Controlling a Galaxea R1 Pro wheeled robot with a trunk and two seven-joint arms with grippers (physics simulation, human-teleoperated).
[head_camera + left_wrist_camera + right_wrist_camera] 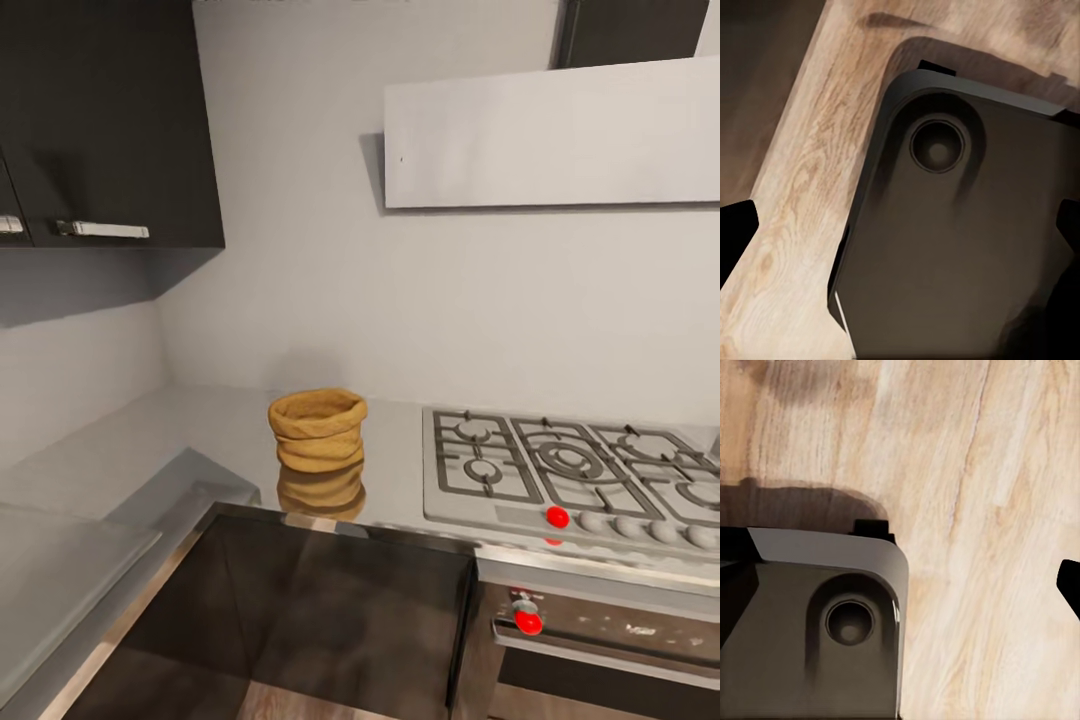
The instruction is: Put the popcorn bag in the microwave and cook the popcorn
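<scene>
On the glossy grey countertop [210,440], just left of the steel gas hob [570,470], stands the popcorn bag [318,428], a squat mustard-tan paper sack, upright, its rounded rim open to the top. Its reflection lies on the slab in front of it. Behind it is a pale grey wall; a dark upper cabinet [110,120] hangs at the far left and a flat white hood [550,135] above the hob. Below the hob, an oven front with a red knob [527,620] is near the right edge.

The step in hand looks like the approach: the bag is untouched and no arm reaches toward it in the head view. The next move calls for raising an arm over the counter edge and closing on the bag's rim or sides, gently, since paper will likely crumple.

Both wrist cameras look down at light wood floor [982,510] and the robot's dark base [960,240], so both arms seem to hang low at the robot's sides. Only dark finger tips at the frame edges appear; whether either gripper is spread or pressed together cannot be told.
</scene>
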